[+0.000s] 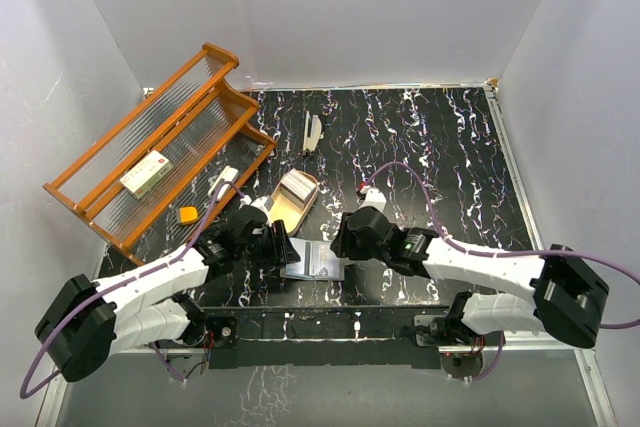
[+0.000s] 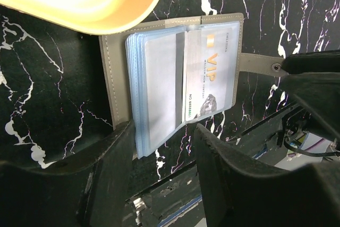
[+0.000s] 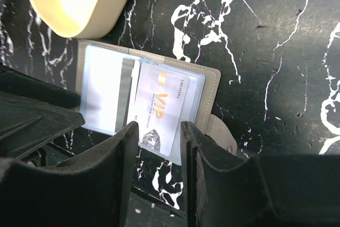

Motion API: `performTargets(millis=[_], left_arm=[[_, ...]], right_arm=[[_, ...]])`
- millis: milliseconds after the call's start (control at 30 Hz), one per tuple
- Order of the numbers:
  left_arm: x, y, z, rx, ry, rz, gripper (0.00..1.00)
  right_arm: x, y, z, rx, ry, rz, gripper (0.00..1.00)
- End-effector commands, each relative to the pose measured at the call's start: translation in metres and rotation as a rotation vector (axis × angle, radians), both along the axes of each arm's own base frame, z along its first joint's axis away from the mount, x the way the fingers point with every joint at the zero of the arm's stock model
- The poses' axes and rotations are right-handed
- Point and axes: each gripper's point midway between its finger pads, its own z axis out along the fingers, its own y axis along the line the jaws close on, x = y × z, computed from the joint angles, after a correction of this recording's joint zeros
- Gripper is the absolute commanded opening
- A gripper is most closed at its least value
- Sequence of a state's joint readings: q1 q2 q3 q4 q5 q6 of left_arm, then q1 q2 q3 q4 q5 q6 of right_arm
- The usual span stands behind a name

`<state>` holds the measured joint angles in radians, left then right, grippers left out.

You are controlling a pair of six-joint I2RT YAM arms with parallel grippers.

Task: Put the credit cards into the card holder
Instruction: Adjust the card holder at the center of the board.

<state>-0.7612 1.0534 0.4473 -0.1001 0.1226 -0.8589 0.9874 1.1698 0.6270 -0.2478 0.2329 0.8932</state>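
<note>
Card holder (image 1: pixel 312 259) lies open on the tabletop (image 1: pixel 450 167), just beside the tan tray (image 1: pixel 296 197). One credit card (image 3: pixel 162 112) sits on its sleeves (image 2: pixel 159 78), perhaps tucked in. Left claw (image 2: pixel 164 134) gapes over the sleeves; right claw (image 3: pixel 158 128) stands narrowly parted over the card.

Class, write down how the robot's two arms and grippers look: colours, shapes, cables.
Both the left arm and right arm have white links with bulky black joints. A purple cable loops along each. The left gripper and right gripper have two broad, matte black fingers each.
</note>
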Motion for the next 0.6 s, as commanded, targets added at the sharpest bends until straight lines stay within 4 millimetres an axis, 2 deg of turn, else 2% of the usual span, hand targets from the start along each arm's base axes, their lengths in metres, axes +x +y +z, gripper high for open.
performTargets(millis=[0, 300, 433, 567], left_arm=[[0.009, -0.011, 0.015, -0.048, -0.035, -0.015, 0.47], [0.010, -0.020, 0.016, -0.087, -0.027, -0.033, 0.46], [0.009, -0.023, 0.023, -0.106, -0.026, -0.038, 0.46], [0.014, -0.018, 0.032, -0.071, -0.038, -0.015, 0.48]], right_arm=[[0.011, 0.024, 0.014, 0.054, -0.036, 0.036, 0.35], [0.010, 0.021, -0.021, 0.006, -0.020, 0.039, 0.29], [0.007, 0.016, -0.040, -0.026, 0.002, 0.037, 0.26], [0.005, 0.012, -0.049, -0.049, 0.015, 0.037, 0.26]])
